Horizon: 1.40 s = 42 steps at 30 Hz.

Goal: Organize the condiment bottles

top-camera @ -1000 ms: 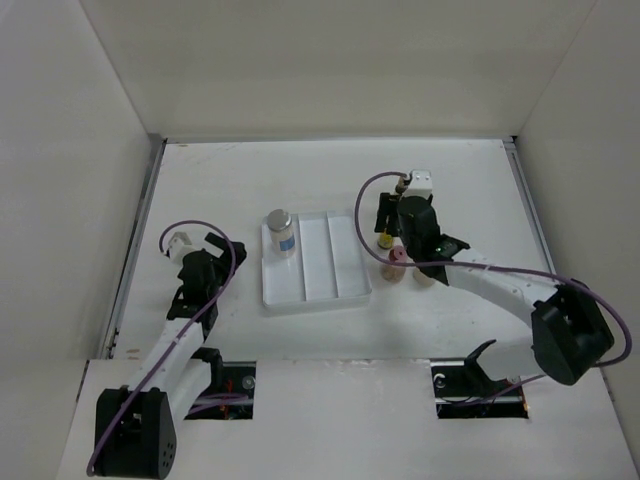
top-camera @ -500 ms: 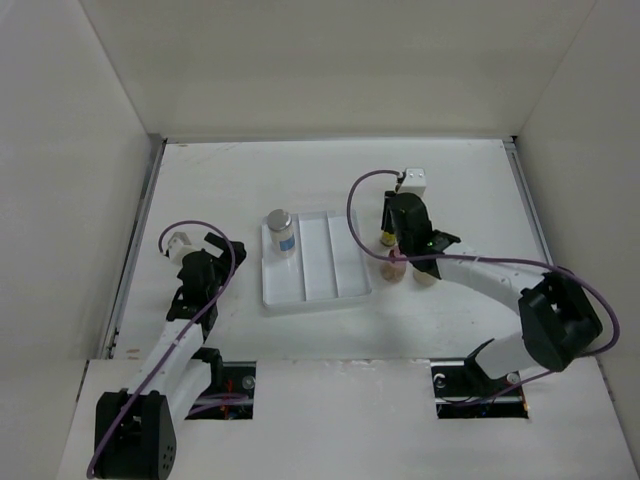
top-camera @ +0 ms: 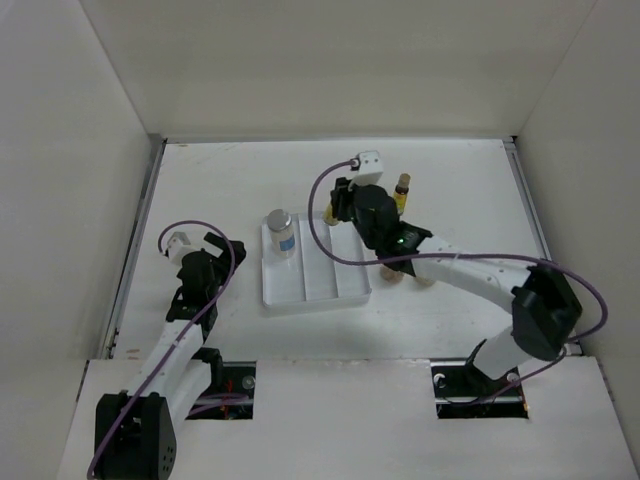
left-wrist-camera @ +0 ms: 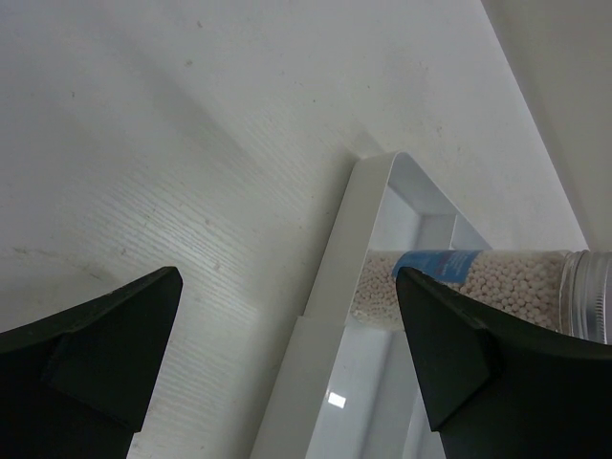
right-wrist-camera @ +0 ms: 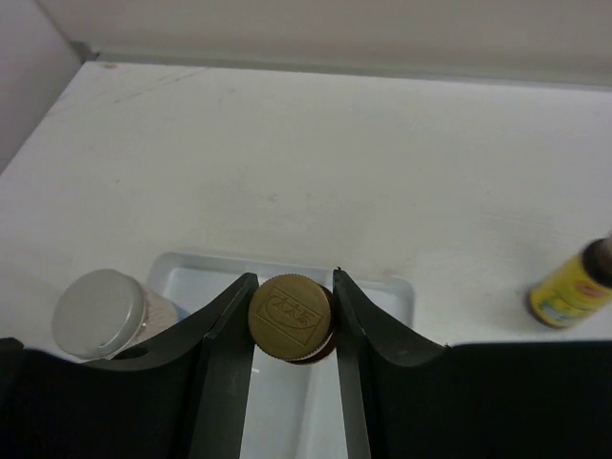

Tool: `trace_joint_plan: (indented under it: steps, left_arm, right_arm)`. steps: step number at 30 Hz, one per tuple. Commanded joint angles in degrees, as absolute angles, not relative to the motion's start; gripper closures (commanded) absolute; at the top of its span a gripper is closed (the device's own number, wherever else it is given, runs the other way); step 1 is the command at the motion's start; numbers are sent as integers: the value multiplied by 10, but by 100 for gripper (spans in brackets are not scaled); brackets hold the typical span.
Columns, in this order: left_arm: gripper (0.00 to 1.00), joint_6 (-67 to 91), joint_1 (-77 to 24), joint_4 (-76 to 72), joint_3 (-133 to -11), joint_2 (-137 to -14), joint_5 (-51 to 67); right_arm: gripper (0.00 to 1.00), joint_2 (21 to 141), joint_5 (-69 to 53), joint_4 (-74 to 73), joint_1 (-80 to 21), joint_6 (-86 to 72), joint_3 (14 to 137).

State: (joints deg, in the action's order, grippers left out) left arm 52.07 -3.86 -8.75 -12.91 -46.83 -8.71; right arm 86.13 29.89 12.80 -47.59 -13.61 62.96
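**tinker42:** So where's the brown bottle (right-wrist-camera: 290, 316) right now? The right pincer (right-wrist-camera: 294, 285) has it pinched by the neck, just under the ribbed tan cap, a finger snug on each side. It hangs over the far end of the white tray (top-camera: 315, 302), mid-bench. Middle or right slot? Neither view settles it.

**sauce_bot:** Yep. The clear silver-capped bottle (top-camera: 283, 233) stands in the tray's left slot, at the far end. The other brown bottle (top-camera: 402, 189) stands alone on the bench (top-camera: 460, 180), out toward the far right corner. Two more small bottles (top-camera: 424, 278) sit just off the tray's right edge, half under the arm, colours hard to call.

**tinker42:** How does it handle, though? It looks stiff, probably glass, and light. Slim and tall too, so likely tippy once it's set down.

**sauce_bot:** The neck grip seems okay, but the body could swing below the pads. A hold lower down at the shoulder would probably be steadier. It wants a gentle, straight-down set so it doesn't clip a divider.

**tinker42:** Left pincer (left-wrist-camera: 287, 279)?

**sauce_bot:** Spread wide with nothing in it, pointing at the tray's left rim.
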Motion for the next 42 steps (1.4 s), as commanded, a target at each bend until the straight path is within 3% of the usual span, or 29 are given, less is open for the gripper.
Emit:
trace_joint_plan:
  steps: [1,12,14,18,21,25,31,36,42]
  left_arm:
    - [0,515,-35,-98,-145,-457,-85]
    - [0,516,-35,-112,-137,-472,-84]
    - [0,517,-35,-115,-138,-476,-82]
    - [0,516,-37,-116,-138,-477,-84]
    - [0,517,-36,-113,-142,-479,-82]
    - [0,516,-36,-113,-140,-470,-86]
    - [0,516,-43,-117,-145,-482,-87]
    - [0,513,-46,-113,-154,-487,-90]
    - [0,513,-53,-111,-154,-490,-98]
  right_arm:
    - [70,927,269,185,-491,-140,686]
    - [66,1049,265,187,-500,-133,747]
    - [57,1051,266,188,-504,-131,743]
    - [28,1028,272,186,-505,-137,730]
    - [21,981,272,184,-505,-137,709]
    - [20,886,272,191,-467,-145,643]
    - [20,818,279,168,-324,-163,570]
    - [19,863,280,114,-243,-157,601]
    - [24,945,249,110,-225,-149,649]
